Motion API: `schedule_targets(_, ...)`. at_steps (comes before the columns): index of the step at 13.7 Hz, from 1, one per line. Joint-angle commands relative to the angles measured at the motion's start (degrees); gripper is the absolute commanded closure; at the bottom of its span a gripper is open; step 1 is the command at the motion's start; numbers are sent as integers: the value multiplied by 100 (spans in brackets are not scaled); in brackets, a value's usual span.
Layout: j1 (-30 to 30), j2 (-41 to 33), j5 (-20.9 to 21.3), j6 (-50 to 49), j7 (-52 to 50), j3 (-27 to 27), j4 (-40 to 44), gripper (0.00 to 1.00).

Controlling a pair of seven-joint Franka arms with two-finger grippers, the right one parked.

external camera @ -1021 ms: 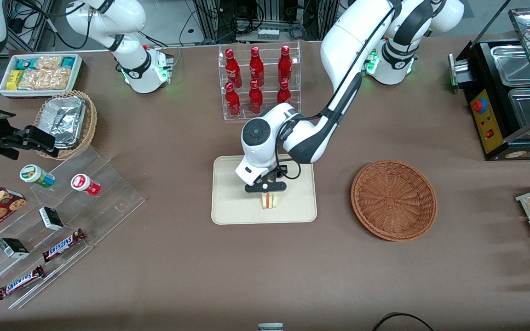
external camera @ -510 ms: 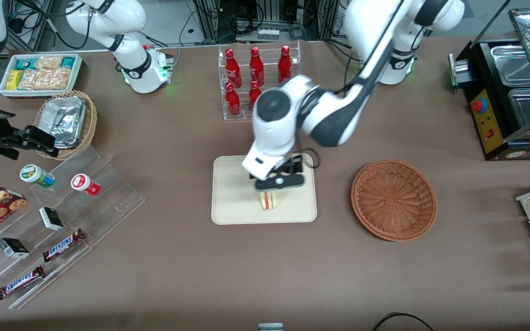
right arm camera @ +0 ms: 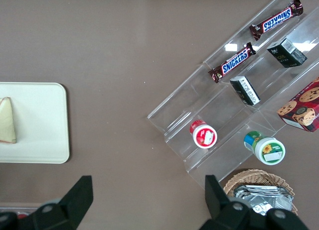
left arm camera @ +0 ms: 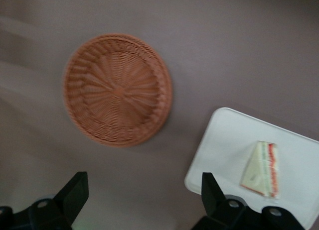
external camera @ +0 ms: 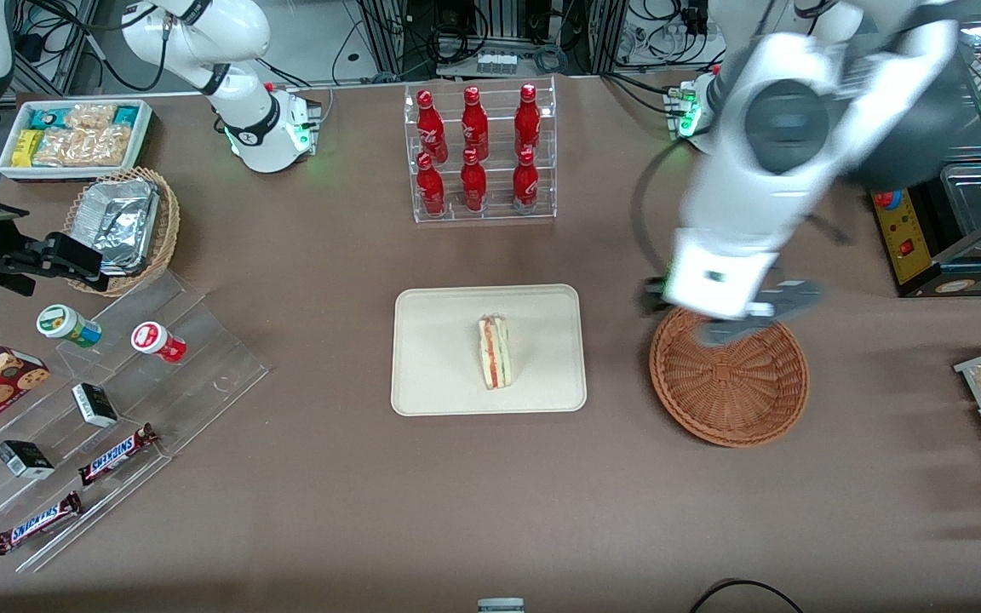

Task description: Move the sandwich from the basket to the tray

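Observation:
The sandwich (external camera: 495, 351) (left arm camera: 261, 169) (right arm camera: 6, 120), a pale wedge with red and green filling along its edge, lies alone in the middle of the cream tray (external camera: 431, 358) (left arm camera: 224, 145) (right arm camera: 40, 125). The round reddish-brown wicker basket (external camera: 729, 383) (left arm camera: 118, 89) sits beside the tray, toward the working arm's end, with nothing in it. My left gripper (external camera: 725, 319) (left arm camera: 143, 190) hangs high above the basket's rim that lies farther from the front camera. It is open, and nothing is held between its black fingers (left arm camera: 75, 190).
A clear rack of red bottles (external camera: 479, 153) stands farther from the front camera than the tray. A stepped acrylic shelf of snacks (external camera: 99, 409), a tan foil basket (external camera: 120, 226) and a white bin (external camera: 73, 136) lie toward the parked arm's end. A black food warmer (external camera: 950, 170) stands at the working arm's end.
My gripper has let go of the sandwich on the tray, risen, and swung sideways to above the basket. The sandwich stays on the tray, now fully uncovered.

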Motion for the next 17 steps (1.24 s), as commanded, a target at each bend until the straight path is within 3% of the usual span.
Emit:
schedule_targets(1,706,-364,-36,-235,861,-87,-317,0)
schedule_targets(5,1541,-741,-79,-333,2267,-87,-728,0)
schedule_targets(7,1981,-961,-334,-315,3040,-78,-984,0)
schedule_targets(11,2255,-1496,-361,-88,4175,-78,-1782,0)
schedule_targets(17,2045,-1359,-361,10,3765,-104,-1522,0)
